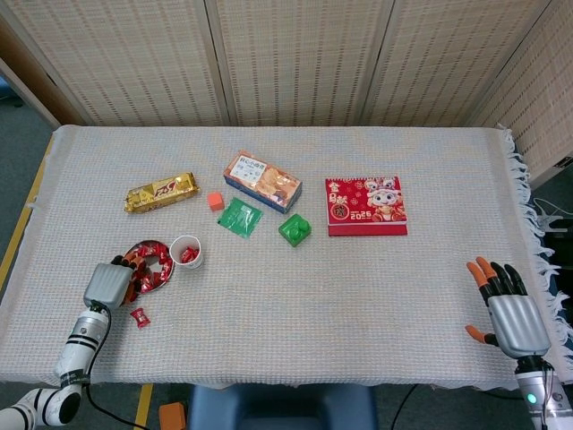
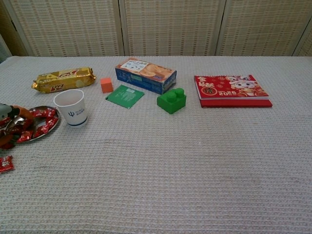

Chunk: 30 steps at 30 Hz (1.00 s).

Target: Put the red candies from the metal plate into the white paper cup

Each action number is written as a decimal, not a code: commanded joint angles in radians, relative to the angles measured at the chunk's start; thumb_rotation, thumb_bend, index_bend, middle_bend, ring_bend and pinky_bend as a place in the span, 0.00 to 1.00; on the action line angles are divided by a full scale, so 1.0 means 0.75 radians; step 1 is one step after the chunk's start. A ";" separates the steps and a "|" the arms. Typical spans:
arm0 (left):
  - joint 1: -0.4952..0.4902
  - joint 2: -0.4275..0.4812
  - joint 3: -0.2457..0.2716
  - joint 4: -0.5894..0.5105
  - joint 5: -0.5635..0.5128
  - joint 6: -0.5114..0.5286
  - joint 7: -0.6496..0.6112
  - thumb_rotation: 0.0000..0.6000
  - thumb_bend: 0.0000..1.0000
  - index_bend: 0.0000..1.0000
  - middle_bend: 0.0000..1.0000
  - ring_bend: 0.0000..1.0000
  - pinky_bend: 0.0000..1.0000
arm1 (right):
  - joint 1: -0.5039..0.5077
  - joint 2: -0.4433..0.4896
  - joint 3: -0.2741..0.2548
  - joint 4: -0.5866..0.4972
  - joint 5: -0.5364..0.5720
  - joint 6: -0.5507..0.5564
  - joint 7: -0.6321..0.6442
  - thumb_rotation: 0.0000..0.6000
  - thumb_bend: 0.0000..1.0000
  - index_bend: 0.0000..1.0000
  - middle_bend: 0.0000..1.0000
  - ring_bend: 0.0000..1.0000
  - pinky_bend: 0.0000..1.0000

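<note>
This looks like a staged robot test area in a lab. Woven screen panels [image 1: 295, 58] close off the top of the frame. A worktop [image 1: 376, 296] under a pale waffle-weave cloth carries scattered trial props. Yellow floor tape [image 1: 25, 219] runs down the left edge beside grey floor.

one white paper cup [image 1: 186, 250], one metal plate [image 2: 54, 121], perhaps ten red candies [image 1: 140, 317]
</note>
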 commanded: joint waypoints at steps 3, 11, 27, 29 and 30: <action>-0.001 -0.004 -0.002 0.006 -0.004 -0.009 0.005 1.00 0.37 0.22 0.21 0.24 0.91 | -0.003 0.003 -0.001 0.000 -0.003 0.006 0.005 1.00 0.02 0.00 0.00 0.00 0.00; 0.001 -0.007 -0.002 0.014 -0.003 -0.008 0.020 1.00 0.37 0.30 0.27 0.30 0.92 | -0.001 0.001 -0.001 0.000 -0.004 0.003 0.003 1.00 0.02 0.00 0.00 0.00 0.00; 0.002 -0.015 -0.007 0.019 0.002 0.002 0.048 1.00 0.36 0.44 0.41 0.45 0.97 | 0.006 -0.003 0.000 0.001 0.010 -0.012 -0.012 1.00 0.02 0.00 0.00 0.00 0.00; 0.002 -0.013 -0.007 0.015 0.003 0.002 0.051 1.00 0.36 0.46 0.44 0.47 0.98 | 0.008 -0.005 0.000 0.002 0.013 -0.017 -0.014 1.00 0.02 0.00 0.00 0.00 0.00; 0.001 -0.011 -0.008 0.011 0.001 0.003 0.058 1.00 0.37 0.47 0.45 0.48 0.98 | 0.010 -0.006 0.000 0.003 0.015 -0.022 -0.017 1.00 0.02 0.00 0.00 0.00 0.00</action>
